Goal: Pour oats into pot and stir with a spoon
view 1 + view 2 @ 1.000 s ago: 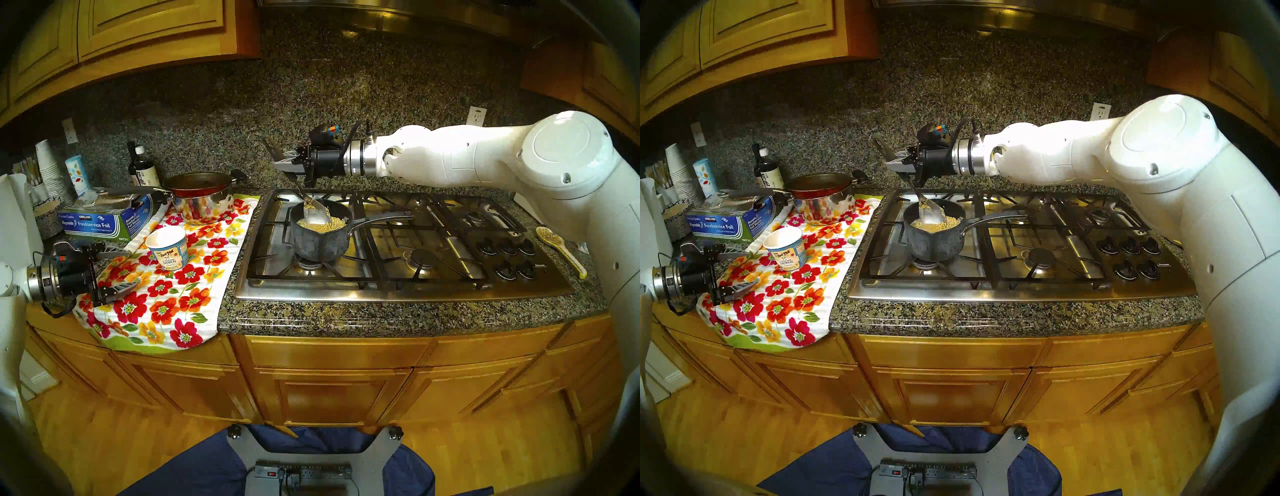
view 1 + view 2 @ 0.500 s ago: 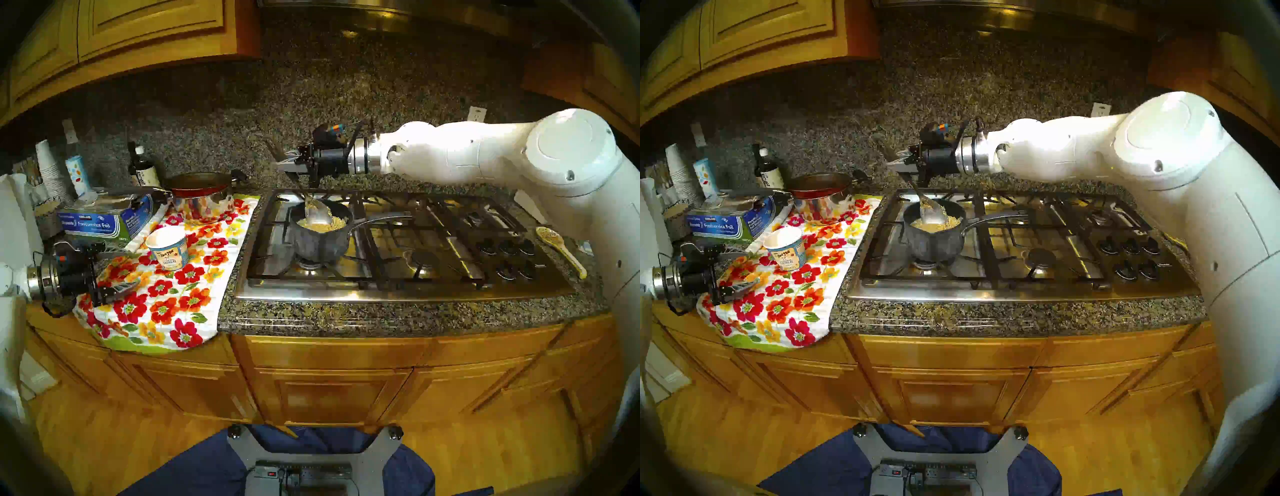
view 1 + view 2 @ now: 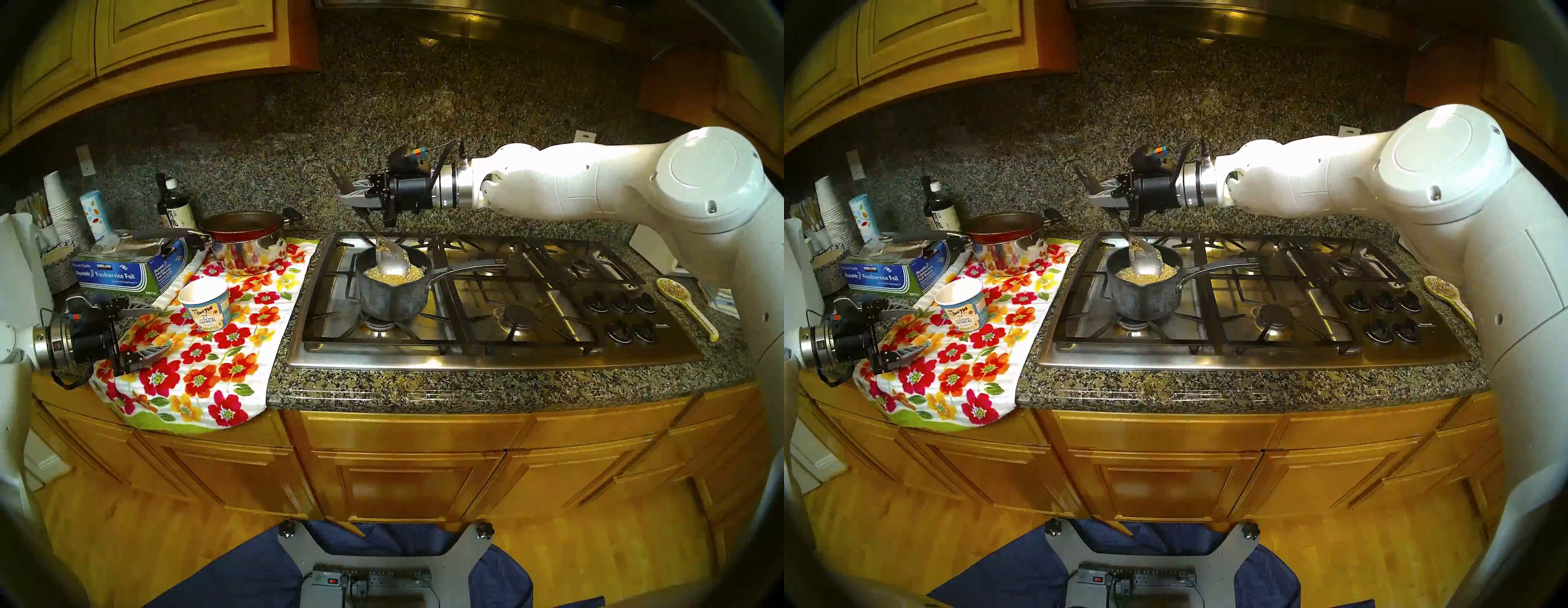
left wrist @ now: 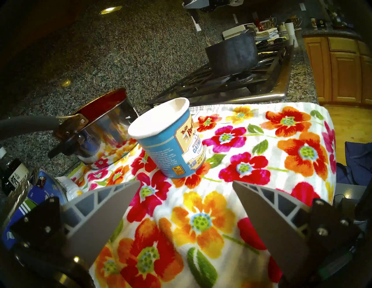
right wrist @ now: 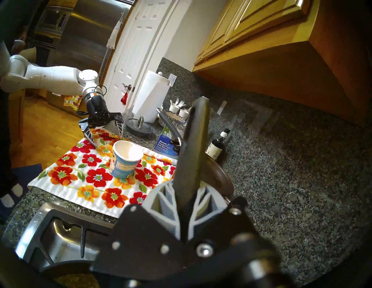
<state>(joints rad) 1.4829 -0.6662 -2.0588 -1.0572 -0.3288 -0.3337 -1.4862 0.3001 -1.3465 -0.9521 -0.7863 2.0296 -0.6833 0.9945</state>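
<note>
Over the stove, right hand (image 3: 354, 196) clenched on the spoon (image 3: 391, 260), bowl in the pot's (image 3: 392, 297) oats (image 3: 394, 278): stirring step, next sweeping round; left hand (image 3: 144, 329) released, idle.

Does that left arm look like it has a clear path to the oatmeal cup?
Probably yes. The left tool is open and aimed at the oatmeal cup, which stands upright on the floral towel. Only bare towel lies between them.
</note>
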